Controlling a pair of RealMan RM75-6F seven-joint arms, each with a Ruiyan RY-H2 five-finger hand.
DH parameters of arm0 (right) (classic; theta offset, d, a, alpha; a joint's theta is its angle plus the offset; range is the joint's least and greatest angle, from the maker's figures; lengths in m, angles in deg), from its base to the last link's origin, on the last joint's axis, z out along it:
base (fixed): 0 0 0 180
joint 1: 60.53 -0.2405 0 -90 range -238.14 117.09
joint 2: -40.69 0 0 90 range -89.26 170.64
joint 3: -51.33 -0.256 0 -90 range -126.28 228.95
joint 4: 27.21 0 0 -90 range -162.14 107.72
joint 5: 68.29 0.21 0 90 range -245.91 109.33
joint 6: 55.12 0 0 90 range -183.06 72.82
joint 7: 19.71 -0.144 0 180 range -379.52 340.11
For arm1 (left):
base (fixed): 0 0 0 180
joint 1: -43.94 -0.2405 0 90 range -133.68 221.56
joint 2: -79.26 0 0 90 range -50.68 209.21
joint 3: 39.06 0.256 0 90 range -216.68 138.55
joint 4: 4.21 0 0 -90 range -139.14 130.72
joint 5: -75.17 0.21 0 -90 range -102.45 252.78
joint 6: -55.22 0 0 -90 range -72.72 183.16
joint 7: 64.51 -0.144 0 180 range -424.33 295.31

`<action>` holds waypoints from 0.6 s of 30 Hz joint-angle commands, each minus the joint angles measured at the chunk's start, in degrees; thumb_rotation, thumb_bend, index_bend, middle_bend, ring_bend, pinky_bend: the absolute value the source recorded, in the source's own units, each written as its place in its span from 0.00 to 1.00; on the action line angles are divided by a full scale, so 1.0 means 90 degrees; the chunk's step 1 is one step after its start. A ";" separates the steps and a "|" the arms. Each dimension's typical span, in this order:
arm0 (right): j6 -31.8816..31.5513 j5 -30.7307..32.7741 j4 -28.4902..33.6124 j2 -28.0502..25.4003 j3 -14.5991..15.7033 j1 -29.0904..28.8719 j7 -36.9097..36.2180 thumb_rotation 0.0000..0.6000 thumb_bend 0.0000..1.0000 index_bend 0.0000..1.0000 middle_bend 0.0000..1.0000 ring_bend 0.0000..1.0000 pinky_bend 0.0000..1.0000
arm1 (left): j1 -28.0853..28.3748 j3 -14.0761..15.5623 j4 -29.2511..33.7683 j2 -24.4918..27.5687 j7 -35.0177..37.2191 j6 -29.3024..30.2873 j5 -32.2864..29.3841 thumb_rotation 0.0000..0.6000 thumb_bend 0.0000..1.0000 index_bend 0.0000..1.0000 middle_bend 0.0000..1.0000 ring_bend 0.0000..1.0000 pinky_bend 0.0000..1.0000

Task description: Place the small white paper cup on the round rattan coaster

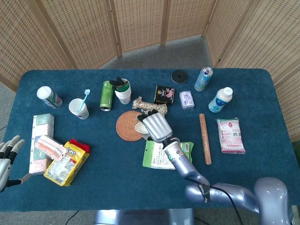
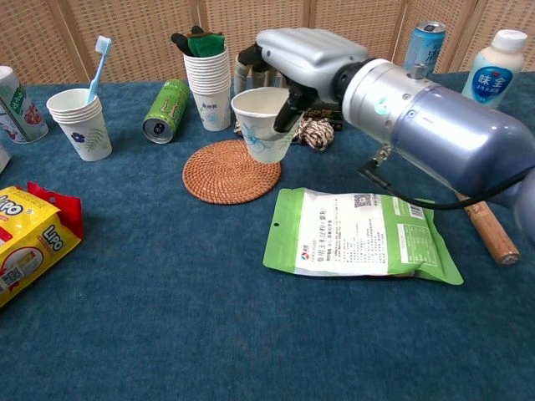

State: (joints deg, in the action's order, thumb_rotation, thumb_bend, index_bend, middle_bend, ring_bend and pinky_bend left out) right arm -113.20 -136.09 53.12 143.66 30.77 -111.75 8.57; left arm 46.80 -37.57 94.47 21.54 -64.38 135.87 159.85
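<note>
Gripping the paper cup (image 2: 266,124), right hand (image 2: 299,58) fingers hold it over the rattan coaster (image 2: 230,171).

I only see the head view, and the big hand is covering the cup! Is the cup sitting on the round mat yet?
Observer: Not flat on it. The chest view shows the small white paper cup tilted in the right hand, its base by the right edge of the round rattan coaster.
Operator: How is the hand holding it?
Observer: One finger presses the cup's near side at the rim, and others reach behind it.
Operator: Is there a picture on the cup?
Observer: Yes, a blue flower print on its side.
</note>
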 commanded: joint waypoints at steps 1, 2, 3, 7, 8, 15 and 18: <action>0.0180 0.0302 -0.0090 0.0223 -0.0155 -0.0291 0.0280 1.00 0.29 0.36 0.50 0.34 0.36 | 0.0021 0.0000 0.0000 -0.0003 0.0015 -0.0042 -0.0023 1.00 0.21 0.00 0.00 0.00 0.00; 0.0227 0.0382 -0.0151 0.0284 -0.0194 -0.0367 0.0317 1.00 0.29 0.36 0.50 0.34 0.36 | 0.0025 -0.0003 -0.0004 -0.0003 0.0026 -0.0049 -0.0026 1.00 0.21 0.00 0.00 0.00 0.00; 0.0275 0.0476 -0.0257 0.0374 -0.0241 -0.0466 0.0356 1.00 0.29 0.36 0.50 0.34 0.37 | 0.0029 -0.0003 -0.0006 0.0003 0.0053 -0.0062 -0.0032 1.00 0.21 0.00 0.00 0.00 0.00; 0.0407 0.0674 -0.0670 0.0671 -0.0334 -0.0766 0.0393 1.00 0.30 0.36 0.50 0.34 0.38 | 0.0032 0.0008 -0.0002 0.0045 0.0167 -0.0089 -0.0032 1.00 0.21 0.00 0.00 0.00 0.00; 0.0436 0.0693 -0.0770 0.0735 -0.0341 -0.0829 0.0385 1.00 0.31 0.37 0.50 0.34 0.38 | 0.0031 0.0007 -0.0001 0.0055 0.0191 -0.0085 -0.0030 1.00 0.21 0.00 0.00 0.00 0.00; 0.0671 0.0815 -0.1518 0.1147 -0.0385 -0.1206 0.0141 1.00 0.32 0.37 0.50 0.34 0.38 | 0.0015 0.0007 0.0017 0.0089 0.0264 -0.0067 -0.0044 1.00 0.21 0.00 0.00 0.00 0.00; 0.0711 0.0762 -0.1749 0.1252 -0.0357 -0.1313 0.0032 1.00 0.34 0.37 0.51 0.34 0.38 | -0.0002 0.0017 0.0011 0.0078 0.0231 -0.0026 -0.0009 1.00 0.22 0.00 0.00 0.00 0.00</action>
State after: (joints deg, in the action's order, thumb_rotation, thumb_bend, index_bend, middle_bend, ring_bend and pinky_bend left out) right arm -107.17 -129.10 38.32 154.28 27.49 -122.92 9.51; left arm 46.83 -37.46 94.58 22.29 -62.19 135.55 159.67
